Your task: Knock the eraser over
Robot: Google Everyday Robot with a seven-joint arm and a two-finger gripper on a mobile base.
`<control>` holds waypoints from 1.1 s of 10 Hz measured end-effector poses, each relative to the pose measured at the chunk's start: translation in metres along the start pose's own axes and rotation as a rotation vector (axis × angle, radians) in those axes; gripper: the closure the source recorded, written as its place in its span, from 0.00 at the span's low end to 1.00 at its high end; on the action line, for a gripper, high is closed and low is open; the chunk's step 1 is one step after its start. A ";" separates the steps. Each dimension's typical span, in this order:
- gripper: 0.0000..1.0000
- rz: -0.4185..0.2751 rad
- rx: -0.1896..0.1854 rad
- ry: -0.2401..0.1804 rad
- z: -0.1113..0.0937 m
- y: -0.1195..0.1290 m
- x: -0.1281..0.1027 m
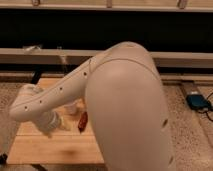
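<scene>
The eraser, seen earlier as a small dark block on the left part of the wooden table (60, 147), is hidden behind my arm. My white arm sweeps from the right across the middle of the view, and its forearm reaches down over the table's left side. The gripper (53, 126) hangs at the arm's end, low over the left part of the table, close to where the eraser stood.
A red-brown packet (82, 120) lies on the table just right of the gripper. A white cup (73, 107) stands behind it. A long ledge (40, 55) runs behind the table. A blue object (198, 101) lies on the floor at the right.
</scene>
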 end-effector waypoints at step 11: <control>0.35 -0.107 0.005 -0.059 0.008 0.072 -0.097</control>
